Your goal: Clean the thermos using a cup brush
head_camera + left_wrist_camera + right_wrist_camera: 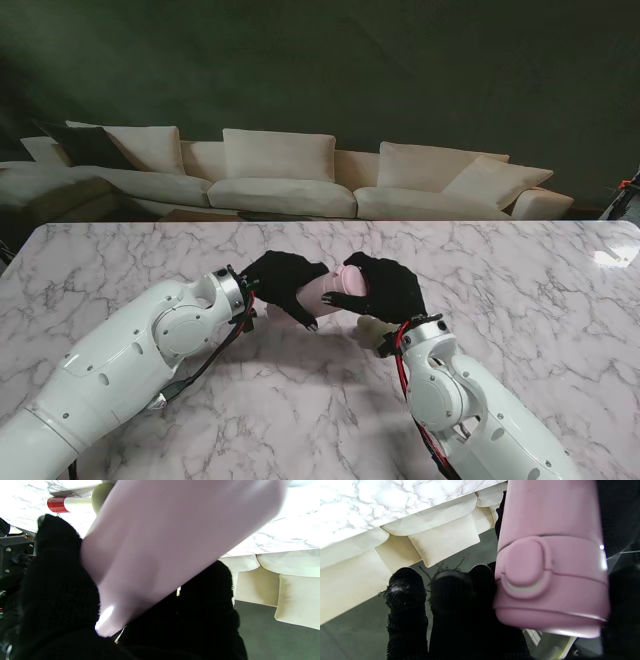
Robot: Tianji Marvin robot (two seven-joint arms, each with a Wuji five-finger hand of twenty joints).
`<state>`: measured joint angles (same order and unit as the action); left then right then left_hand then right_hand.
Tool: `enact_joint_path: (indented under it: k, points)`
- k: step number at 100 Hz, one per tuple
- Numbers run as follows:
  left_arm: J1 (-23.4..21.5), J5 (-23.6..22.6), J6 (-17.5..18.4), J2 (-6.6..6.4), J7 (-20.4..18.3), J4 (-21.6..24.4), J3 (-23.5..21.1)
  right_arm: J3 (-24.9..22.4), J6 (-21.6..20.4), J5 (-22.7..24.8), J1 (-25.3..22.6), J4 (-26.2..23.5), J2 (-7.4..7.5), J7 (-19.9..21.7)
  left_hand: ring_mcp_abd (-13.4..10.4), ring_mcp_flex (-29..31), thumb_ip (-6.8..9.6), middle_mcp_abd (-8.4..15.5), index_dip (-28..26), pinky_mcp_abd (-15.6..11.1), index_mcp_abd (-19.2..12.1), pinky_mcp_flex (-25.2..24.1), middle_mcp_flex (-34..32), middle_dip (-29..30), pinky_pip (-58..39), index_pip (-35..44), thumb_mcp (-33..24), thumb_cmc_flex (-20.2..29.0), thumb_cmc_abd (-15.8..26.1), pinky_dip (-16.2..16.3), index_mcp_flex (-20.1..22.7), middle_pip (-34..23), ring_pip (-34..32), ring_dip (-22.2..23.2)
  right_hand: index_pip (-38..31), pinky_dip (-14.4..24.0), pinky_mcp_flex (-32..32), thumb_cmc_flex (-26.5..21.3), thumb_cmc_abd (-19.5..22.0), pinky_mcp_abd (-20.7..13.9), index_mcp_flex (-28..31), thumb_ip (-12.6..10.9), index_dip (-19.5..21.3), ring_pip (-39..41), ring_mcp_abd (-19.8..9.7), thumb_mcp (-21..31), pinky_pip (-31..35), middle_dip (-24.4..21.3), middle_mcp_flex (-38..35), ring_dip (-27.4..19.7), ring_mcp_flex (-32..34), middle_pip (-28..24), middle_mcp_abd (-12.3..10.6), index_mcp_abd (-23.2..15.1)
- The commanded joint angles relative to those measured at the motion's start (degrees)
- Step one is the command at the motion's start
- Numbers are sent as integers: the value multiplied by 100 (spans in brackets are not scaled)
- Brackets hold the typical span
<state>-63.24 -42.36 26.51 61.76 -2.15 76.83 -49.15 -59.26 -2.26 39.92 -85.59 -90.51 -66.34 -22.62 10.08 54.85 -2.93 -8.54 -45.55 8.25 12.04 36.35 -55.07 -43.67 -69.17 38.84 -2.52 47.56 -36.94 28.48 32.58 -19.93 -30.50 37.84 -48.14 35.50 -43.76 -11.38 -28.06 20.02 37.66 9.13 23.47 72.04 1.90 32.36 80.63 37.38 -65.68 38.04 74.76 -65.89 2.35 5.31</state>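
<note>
Currently, centre frame: pink thermos [335, 285], lid on, left hand [283, 283] clamped on body, right hand [385, 286] gripping cap; steady body, open cap squarely.

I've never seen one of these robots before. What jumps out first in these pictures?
Two black-gloved hands meet at the middle of the marble table, both gripping a pink thermos: the left hand wraps its body and the right hand its lid end. The right wrist view shows the lid shut, with a round push-button. Behind the table stands a cream sofa.
</note>
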Motion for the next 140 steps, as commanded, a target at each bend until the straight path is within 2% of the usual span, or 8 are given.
enact_joint_path:
  k: [1,29,64,75,91,104,118,140]
  points:
    - [55,21,-8,39,-66,48,15,92,123,-35,-9,6,-103,72,-538,511,324,190,-296,-586,-1263,53,-5,-162,-260,923,-2029,2298,2226,123,492,-304,-1119,405,200,-187,-155,70,427,296,38,-105,-359,457,91,-45,242,-190,-966,193,61,-282,-576,178]
    - [69,28,-30,37,-92,38,33,40,701,-248,-229,-410,-51,616,-531,512,328,196,-292,-582,-1261,55,-5,-162,-266,918,-2029,2298,2228,126,492,-308,-1119,403,1245,-465,479,3133,1942,744,-2986,-283,-1171,-1836,880,445,174,-452,1634,-764,-650,917,-80,-718]
    - [58,14,-26,37,-72,35,15,-372,674,32,-597,-794,18,629,-534,511,327,185,-294,-571,-1261,45,-7,-161,-262,920,-2029,2297,2224,124,497,-309,-1120,403,3811,14,1643,3061,2215,822,-3201,-352,303,-4077,828,205,-501,-1887,5390,-1117,-3629,2814,38,-1114]
    - [46,0,-16,33,-69,43,-5,-585,415,11,-725,-873,34,628,-536,511,326,192,-294,-580,-1262,50,-4,-160,-265,920,-2029,2294,2227,126,498,-309,-1121,404,4997,-352,2390,2508,1951,972,-2976,-371,468,-5018,836,216,-1403,-2292,5546,-1675,-4224,3736,31,-1040]
    - [10,-25,-9,22,-83,80,-59,-1097,-734,-93,-942,-913,104,794,-526,512,327,184,-293,-568,-1255,43,-7,-160,-265,918,-2030,2295,2226,126,497,-311,-1124,405,5096,-879,2804,69,1148,921,-2851,-808,-1420,-5778,720,235,-2058,-2653,5553,-2189,-4638,4787,21,-1125]
    - [-26,-46,-15,15,-92,124,-105,-1356,-1253,-98,-1181,-1003,137,876,-526,509,329,187,-293,-563,-1255,41,-7,-160,-270,917,-2032,2298,2230,129,498,-312,-1124,405,4956,-912,2762,-1074,318,765,-2861,-1941,-1255,-5742,536,2533,-2103,-2629,5536,-2152,-4491,4760,-34,-1578]
    - [-25,-43,-25,11,-118,143,-95,-1466,-1499,446,-1267,-967,192,706,-522,506,328,187,-293,-564,-1259,41,-4,-157,-271,916,-2034,2299,2233,129,498,-309,-1123,406,4890,-837,2532,-2065,-357,722,-2938,-1493,140,-5600,380,4584,-2029,-2545,5531,-2123,-4326,4547,-83,-2300]
    - [-34,-33,-25,9,-137,169,-91,-1509,-2096,1112,-923,-529,315,652,-516,508,323,185,-292,-562,-1252,44,-2,-157,-273,913,-2032,2300,2233,130,497,-312,-1128,407,4141,-919,2684,-3383,-498,460,-2781,-756,1225,-5648,135,4608,-2218,-2622,5541,-2209,-4395,4714,-174,-3059]
